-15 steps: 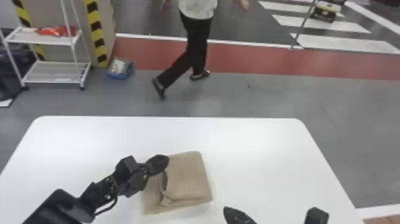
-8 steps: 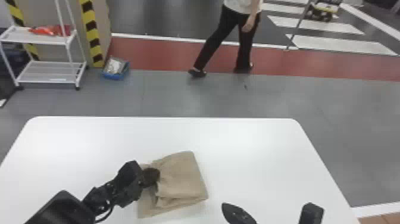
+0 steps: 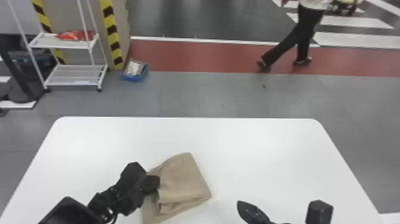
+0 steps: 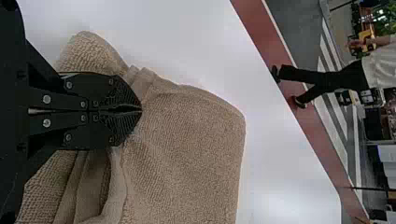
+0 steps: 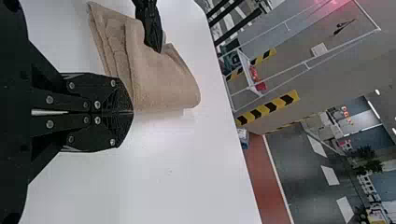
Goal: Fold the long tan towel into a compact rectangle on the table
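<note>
White table [image 3: 253, 143], left hand [image 3: 157, 182] aslant over towel [image 3: 184, 181]

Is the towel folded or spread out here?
Folded, though untidily: the towel lies in layers, creases bunched, a lower layer jutting past the upper.

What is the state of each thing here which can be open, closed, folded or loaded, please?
Tan towel: folded in layers, rumpled on one side
Left hand: shut, pressing on the towel
Right hand: shut, empty
Blue box: open, holding something
White rack: upper shelf loaded
</note>
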Tool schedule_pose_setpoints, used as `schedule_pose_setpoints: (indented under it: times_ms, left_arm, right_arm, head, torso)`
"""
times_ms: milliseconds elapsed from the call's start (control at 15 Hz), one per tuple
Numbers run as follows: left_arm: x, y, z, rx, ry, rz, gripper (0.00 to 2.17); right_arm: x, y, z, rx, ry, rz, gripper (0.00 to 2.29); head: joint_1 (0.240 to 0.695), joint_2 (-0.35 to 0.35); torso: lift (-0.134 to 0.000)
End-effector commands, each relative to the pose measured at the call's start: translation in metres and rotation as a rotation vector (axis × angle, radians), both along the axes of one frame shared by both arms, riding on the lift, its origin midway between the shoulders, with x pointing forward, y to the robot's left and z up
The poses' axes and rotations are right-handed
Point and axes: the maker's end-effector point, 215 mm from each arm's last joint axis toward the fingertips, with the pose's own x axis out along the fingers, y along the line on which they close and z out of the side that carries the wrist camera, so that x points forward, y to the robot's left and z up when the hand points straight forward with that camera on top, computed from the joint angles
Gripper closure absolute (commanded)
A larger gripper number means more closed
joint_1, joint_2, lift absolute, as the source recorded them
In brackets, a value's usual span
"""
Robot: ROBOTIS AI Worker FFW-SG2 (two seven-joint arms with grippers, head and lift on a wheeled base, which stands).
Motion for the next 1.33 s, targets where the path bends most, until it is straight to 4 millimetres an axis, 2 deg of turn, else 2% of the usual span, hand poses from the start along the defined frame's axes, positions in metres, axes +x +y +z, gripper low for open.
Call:
schedule_pose_setpoints:
  times_ms: [0,67,200,333,467,667,867,1067,1133,1267]
  left_arm:
    - [0.0,0.009,0.019,-0.054,-0.026,0.042,1.89]
    - [0.001,0.012,0.03,-0.07,-0.051,0.05,1.89]
    - [-0.001,0.0,0.05,-0.132,-0.067,0.043,1.89]
    - [-0.006,0.014,0.066,-0.149,-0.092,0.072,1.89]
    - [-0.011,0.019,0.083,-0.186,-0.107,0.085,1.89]
    - [-0.01,0.039,0.097,-0.201,-0.128,0.121,1.89]
    - [-0.011,0.056,0.111,-0.231,-0.143,0.152,1.9]
    - [-0.018,0.065,0.124,-0.246,-0.159,0.158,1.9]
    - [-0.018,0.064,0.127,-0.257,-0.161,0.156,1.9]
    - [-0.019,0.076,0.131,-0.271,-0.159,0.167,1.9]
  right_arm:
    - [0.009,0.013,-0.012,-0.006,0.023,0.02,1.77]
    - [0.018,0.018,-0.019,-0.019,0.031,0.027,1.77]
    - [0.031,0.035,-0.038,-0.032,0.073,0.062,1.77]
    - [0.041,0.047,-0.049,-0.025,0.093,0.083,1.77]
    - [0.037,0.06,-0.059,-0.026,0.117,0.109,1.77]
    - [0.046,0.057,-0.071,-0.015,0.152,0.102,1.77]
    - [0.067,0.06,-0.078,-0.006,0.181,0.108,1.77]
    - [0.099,0.066,-0.078,-0.005,0.18,0.111,1.77]
    - [0.112,0.072,-0.073,0.006,0.164,0.108,1.77]
    - [0.137,0.08,-0.063,0.01,0.132,0.113,1.77]
  head:
    - [0.695,-0.086]
    - [0.695,-0.075]
    - [0.695,-0.042]
    - [0.695,-0.03]
    - [0.695,-0.012]
    - [0.695,0.03]
    - [0.695,0.053]
    - [0.695,0.079]
    - [0.695,0.085]
    - [0.695,0.099]
  torso:
    - [0.0]
    - [0.0]
    - [0.0]
    - [0.0]
    - [0.0]
    - [0.0]
    - [0.0]
    - [0.0]
    - [0.0]
    - [0.0]
